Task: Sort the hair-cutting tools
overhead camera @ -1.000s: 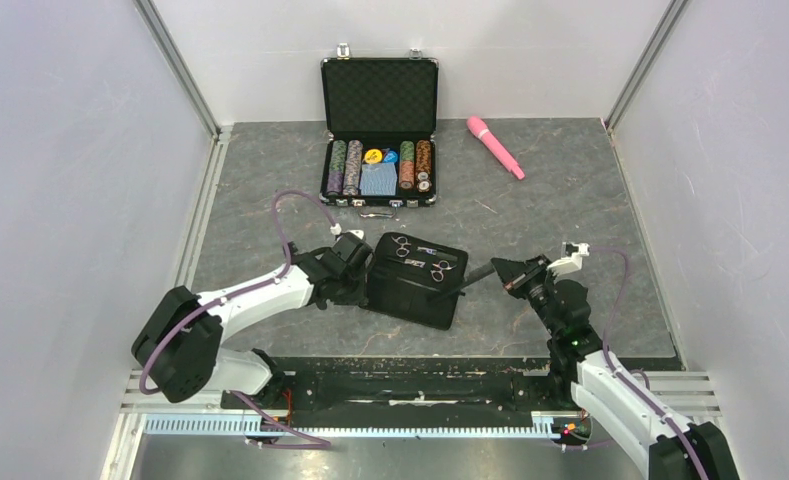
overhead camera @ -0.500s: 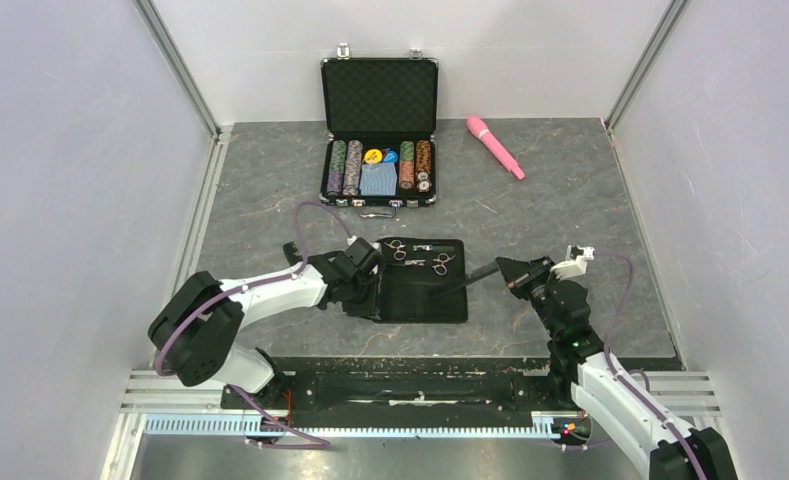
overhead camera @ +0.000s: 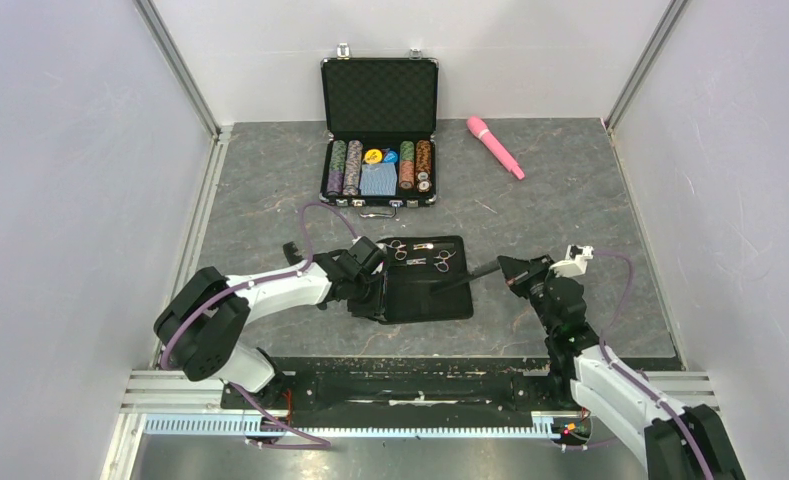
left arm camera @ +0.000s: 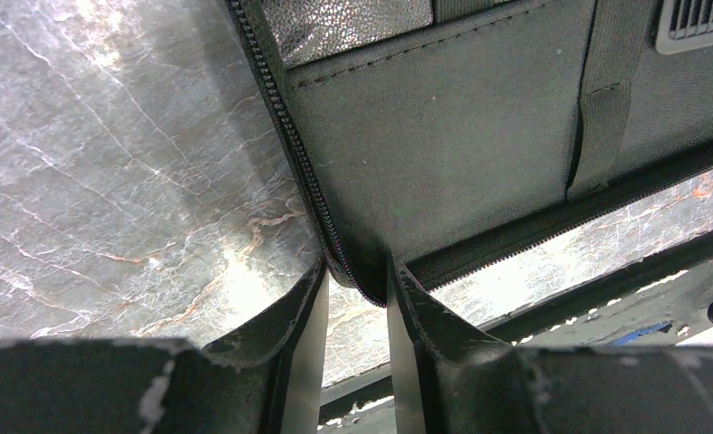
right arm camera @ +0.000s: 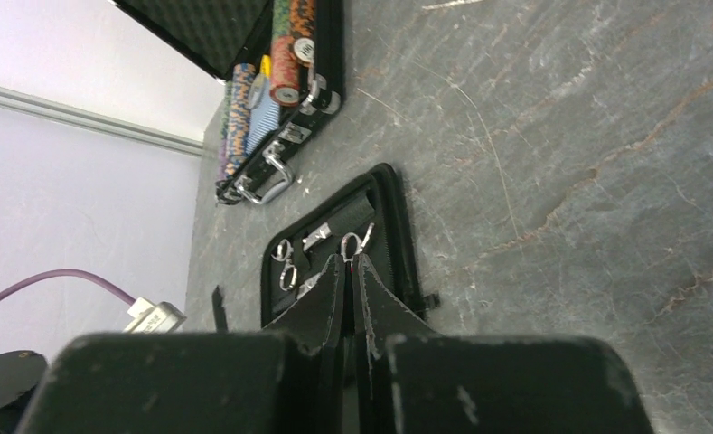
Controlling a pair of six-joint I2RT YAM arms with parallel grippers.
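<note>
Pouch (overhead camera: pixel 420 302) lies opened flat near the worktop's (overhead camera: pixel 570 200) front edge, with scissors (overhead camera: pixel 398 248) along its far side and a black comb (overhead camera: pixel 465 278) crossing its right edge.

Left wrist view: left gripper (left arm camera: pixel 357 276) is still part open around the pouch's zipped corner, probably to steady it.

Right wrist view: right gripper (right arm camera: pixel 351 262), clamped on the comb, aims at the pouch.

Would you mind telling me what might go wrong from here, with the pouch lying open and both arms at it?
First, the left pincer is still part open around the zipper corner of the pouch; it may slip free, or a tug could drag the pouch and shake the scissors lying on it. Second, the right pincer holds the black comb by one end; it may twist, or snag the pouch.
</note>
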